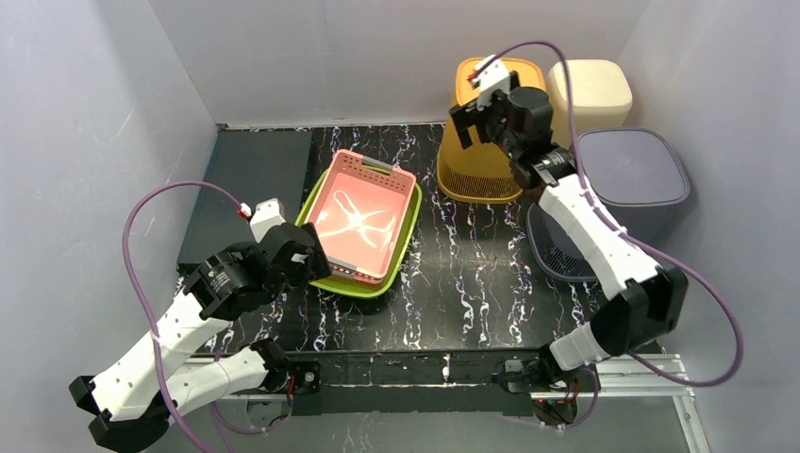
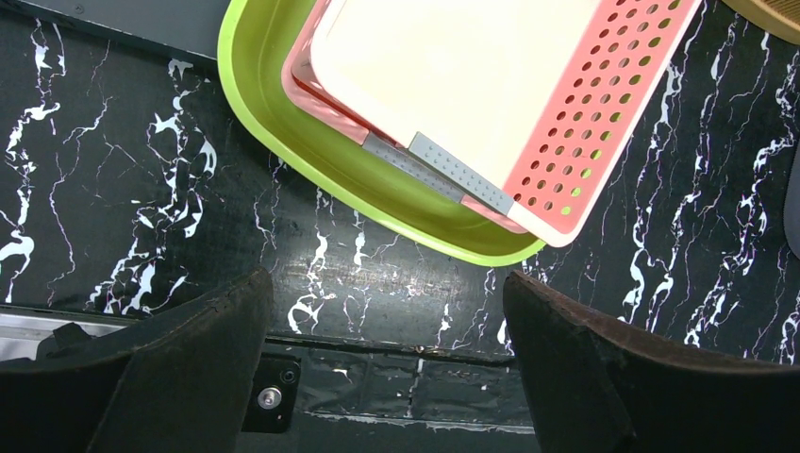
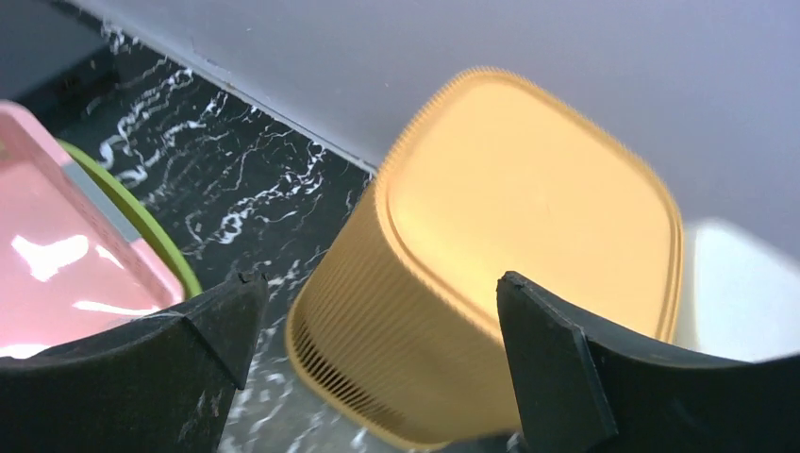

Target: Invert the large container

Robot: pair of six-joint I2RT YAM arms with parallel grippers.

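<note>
Nearest, the left gripper (image 2: 385, 288) hangs wide open and empty over the table (image 1: 462, 283), just short of the trays. I judge it is parked clear of the work. There are three trays, two stacked pink trays (image 1: 363, 212) nested in the green tray (image 1: 373, 286). Farther off stand three bins, all seemingly base-up: grey bin (image 1: 632, 170), yellow bin (image 1: 476, 170) and cream bin (image 1: 594, 90) by the back wall. The right gripper (image 3: 379, 283) hovers over the yellow bin, jaws wide, gripping nothing — so I take that for the large container, already inverted, though the grey bin looks bigger.
</note>
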